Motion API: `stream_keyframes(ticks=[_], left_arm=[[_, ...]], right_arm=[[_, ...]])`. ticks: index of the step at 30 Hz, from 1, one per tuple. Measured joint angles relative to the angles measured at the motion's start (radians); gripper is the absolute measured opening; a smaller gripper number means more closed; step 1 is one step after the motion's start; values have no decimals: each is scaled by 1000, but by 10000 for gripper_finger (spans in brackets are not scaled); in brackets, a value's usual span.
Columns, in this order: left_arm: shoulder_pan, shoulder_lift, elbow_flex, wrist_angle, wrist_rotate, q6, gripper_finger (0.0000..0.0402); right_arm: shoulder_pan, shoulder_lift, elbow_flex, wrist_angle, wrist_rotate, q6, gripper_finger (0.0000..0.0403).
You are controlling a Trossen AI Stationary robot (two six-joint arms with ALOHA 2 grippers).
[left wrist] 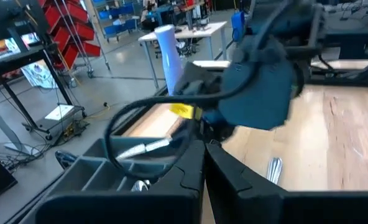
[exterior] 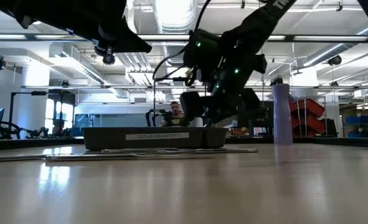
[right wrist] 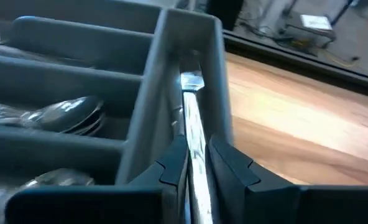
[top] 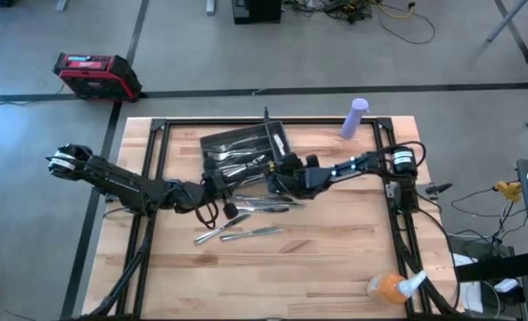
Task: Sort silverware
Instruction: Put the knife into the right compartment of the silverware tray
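The right jaws (right wrist: pixel 196 163) are clamped on a knife (right wrist: pixel 193 134), its blade over the tray's (right wrist: pixel 171 37) narrow end slot. Left jaws (left wrist: pixel 204 163) sit together, empty, beside the tray. More silverware (top: pixel 246 234) waits on the table (top: pixel 335 267). Next, I judge: lower, then release.

Illumination is even and bright, from overhead ceiling fixtures (exterior: pixel 171 15) that bloom white in the low view. The wooden surface (exterior: pixel 234 186) carries soft reflected glare there, and its foreground is out of focus. Shadows beneath the arms are faint in the high view. The left wrist view shows motion blur across the dark arm (left wrist: pixel 258 93). The right wrist view is soft, with glare on a held metal piece (right wrist: pixel 193 134).
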Motion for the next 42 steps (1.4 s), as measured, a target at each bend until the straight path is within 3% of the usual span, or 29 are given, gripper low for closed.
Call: stream_keyframes(ticks=[2,8,17,24,28,32,35,42], left_arm=[[-1,0,0,-27,0,-20,0],[-1,1,-1,-43,1,-34,0],[-1,0,-1,-42,1,-34,0],[-11,0,-1,-51,66,-50,0],[-30,-24,-1,-147,71,-121,0],[-30,-69,1,-377,144,-352,0],[-37,-66,1,-489,179,-439,0],[-74,59,0,-506,353,-469,0]], right_arm=[[-5,10,7,-7,23,13,44],[-15,12,10,-2,-36,32,22],[-13,6,27,37,-119,-25,114],[-5,0,36,40,-122,-104,152],[18,-56,33,-8,-104,-164,169],[71,-142,11,-88,-19,-249,180],[136,-209,-21,-88,0,-357,184],[285,-281,-154,-40,-37,-428,186]])
